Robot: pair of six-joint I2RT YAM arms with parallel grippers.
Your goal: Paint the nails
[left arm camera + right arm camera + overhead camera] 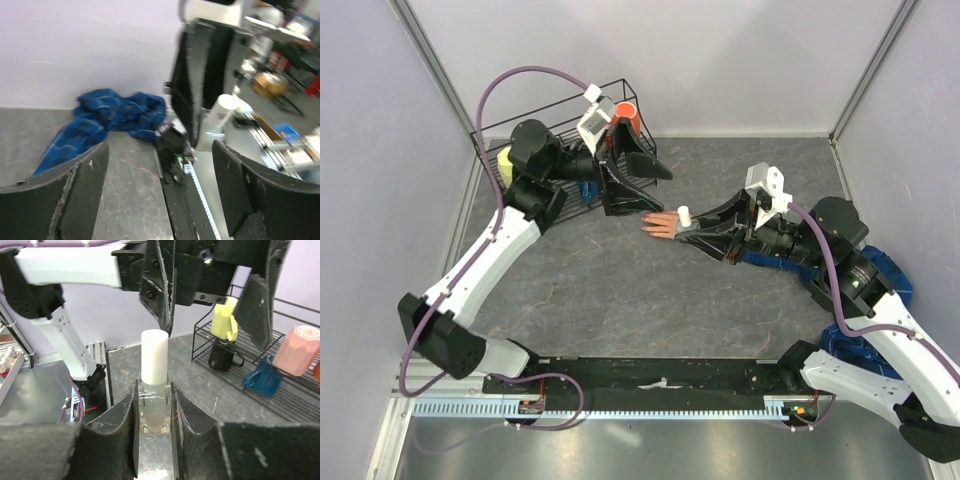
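Observation:
The peach-pink fake hand (pixel 660 226) lies on the table, fingertips pointing left; its nails are too small to make out. Its blue plaid sleeve (pixel 875 270) runs right under my right arm and also shows in the left wrist view (pixel 115 117). My right gripper (pixel 696 232) is shut on a small clear bottle (pixel 154 407) with a white cap (pixel 154 355), held upright high above the hand's wrist. My left gripper (pixel 632 180) is open and empty, hovering just behind the bottle. Its fingers (pixel 161 290) are about level with the cap. The cap also shows in the left wrist view (pixel 220 112).
A black wire rack (pixel 560 125) stands at the back left, holding an orange cup (pixel 625 112), a yellow mug (pixel 223 320), a black mug (pixel 222 357), a blue mug (pixel 262 380) and a pink cup (pixel 297 350). Walls close in the table on three sides.

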